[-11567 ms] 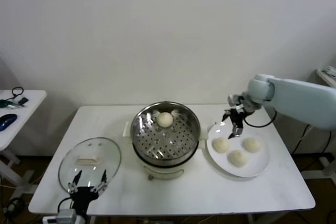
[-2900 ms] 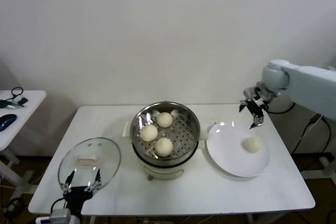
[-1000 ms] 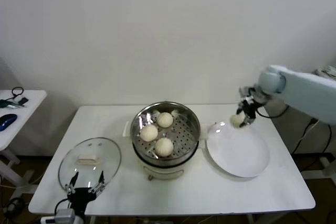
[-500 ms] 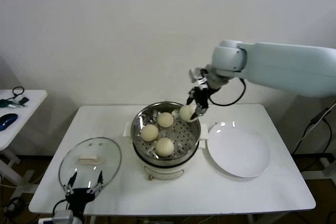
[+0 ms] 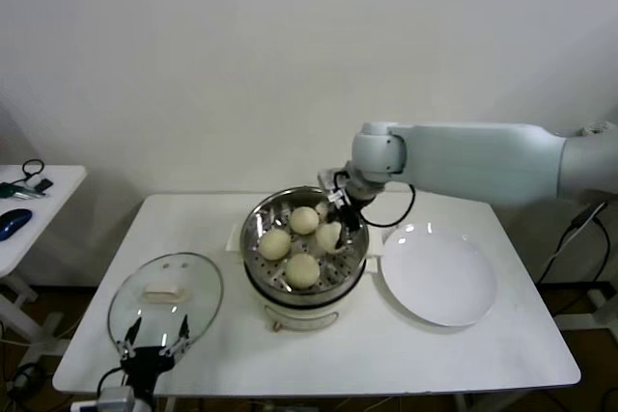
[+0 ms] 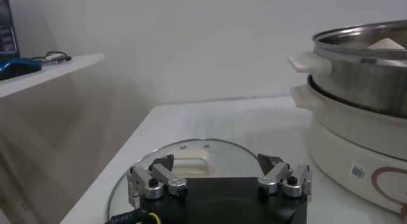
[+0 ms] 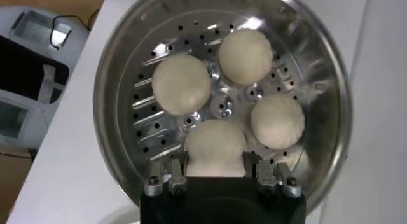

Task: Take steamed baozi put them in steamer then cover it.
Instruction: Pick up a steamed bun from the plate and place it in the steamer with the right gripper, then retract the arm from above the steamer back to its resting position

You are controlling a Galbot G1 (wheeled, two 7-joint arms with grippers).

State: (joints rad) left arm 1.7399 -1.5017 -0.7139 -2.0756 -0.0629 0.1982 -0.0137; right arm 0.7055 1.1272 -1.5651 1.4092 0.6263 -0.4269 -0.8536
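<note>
The right hand point(image 7: 217, 175), clamped on the last baozi point(image 7: 215, 147), hangs just above the steamer point(image 5: 357, 229) tray's free spot; the left hand point(image 6: 219, 181), fingers apart, waits beside the cover point(image 5: 198, 282).

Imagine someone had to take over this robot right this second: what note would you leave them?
Right gripper: shut on the fourth baozi, over the steamer tray.
Left gripper: open, idle at the near table edge by the cover.
Three baozi already lie on the tray; the plate has none.
Left: release this bun, withdraw, then put the cover on the steamer.
</note>
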